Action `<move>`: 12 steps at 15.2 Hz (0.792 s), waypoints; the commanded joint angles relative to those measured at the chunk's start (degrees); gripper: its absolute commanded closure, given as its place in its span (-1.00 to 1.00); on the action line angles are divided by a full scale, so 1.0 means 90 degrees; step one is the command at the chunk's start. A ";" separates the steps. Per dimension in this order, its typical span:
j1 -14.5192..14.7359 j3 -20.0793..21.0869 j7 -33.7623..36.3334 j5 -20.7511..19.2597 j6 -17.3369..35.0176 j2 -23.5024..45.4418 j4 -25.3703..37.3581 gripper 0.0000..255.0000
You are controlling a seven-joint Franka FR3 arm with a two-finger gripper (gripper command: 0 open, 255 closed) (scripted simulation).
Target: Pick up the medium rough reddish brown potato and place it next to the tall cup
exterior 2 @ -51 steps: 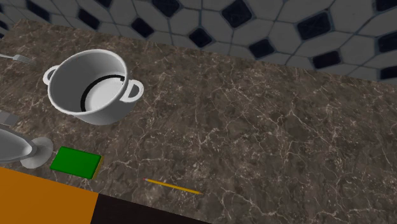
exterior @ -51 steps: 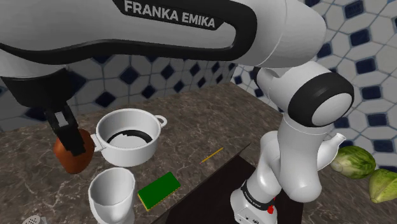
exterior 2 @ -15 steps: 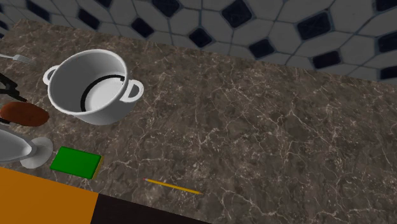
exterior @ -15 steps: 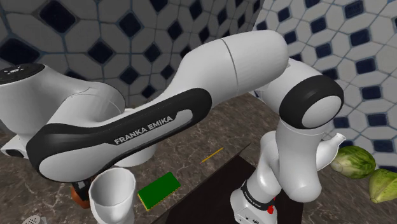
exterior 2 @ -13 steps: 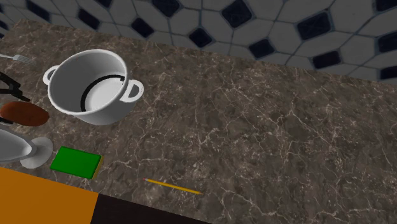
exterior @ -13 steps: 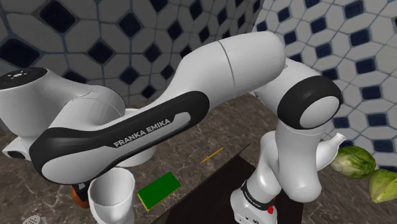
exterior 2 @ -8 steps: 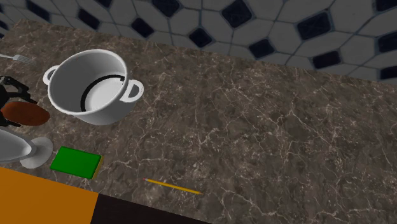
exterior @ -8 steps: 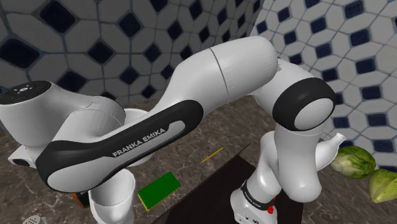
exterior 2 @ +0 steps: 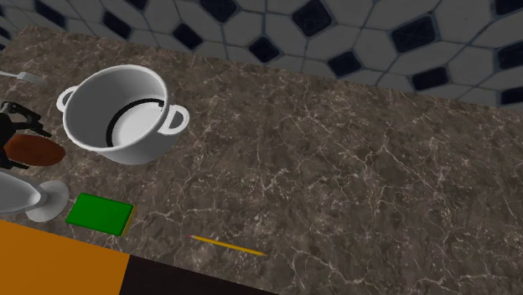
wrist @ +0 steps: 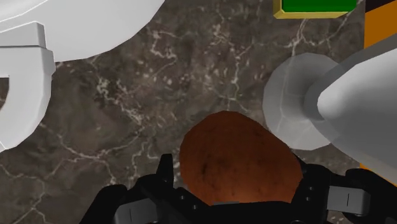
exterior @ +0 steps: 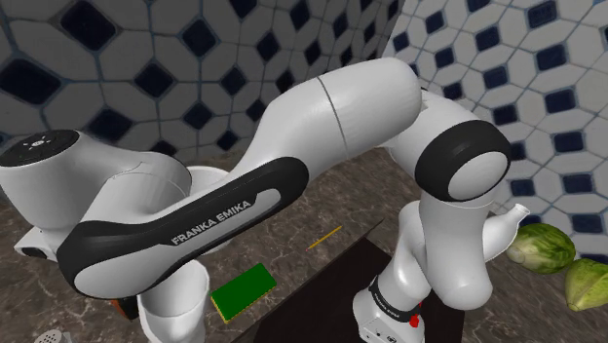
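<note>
Claw [wrist: 234, 175] is open around the rough reddish-brown oval potato [wrist: 238, 159]. The wrist view has black finger stubs spread at both its flanks, with a visible gap on the left side. The potato sits straight ahead of the palm, between the fingers.

The tall, pale grey, glassy stemmed cup [wrist: 356, 108] is the target. Its round foot is just beside the potato, off one finger's outer side, with only a thin strip of dark veined stone countertop [wrist: 159, 95] between them. The white two-handled pot [wrist: 63, 32] is on the opposite side of the claw and farther off. The flat green sponge [wrist: 315, 5] lies beyond the cup's foot, ahead of the claw.

The second exterior view agrees: claw [exterior 2: 23, 127] above, potato [exterior 2: 35, 151] low between pot [exterior 2: 126, 113] and cup [exterior 2: 33, 197]. There the potato's long axis looks roughly level with the counter. How that axis runs against the finger line can't be read from the wrist view.

Can't tell if the potato's underside touches the counter; judging by the second exterior view it's low, close to it.

Judgement: placement is essentially reached, since the potato is already next to the cup. The remaining move is to back away, the fingers being already spread. Risk: the finger on the cup side could brush the foot when backing away, so retreat straight back along the claw axis.
</note>
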 commanded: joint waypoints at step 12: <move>0.0004 0.0020 -0.0030 0.0037 -0.0731 -0.0196 0.0476 -1.00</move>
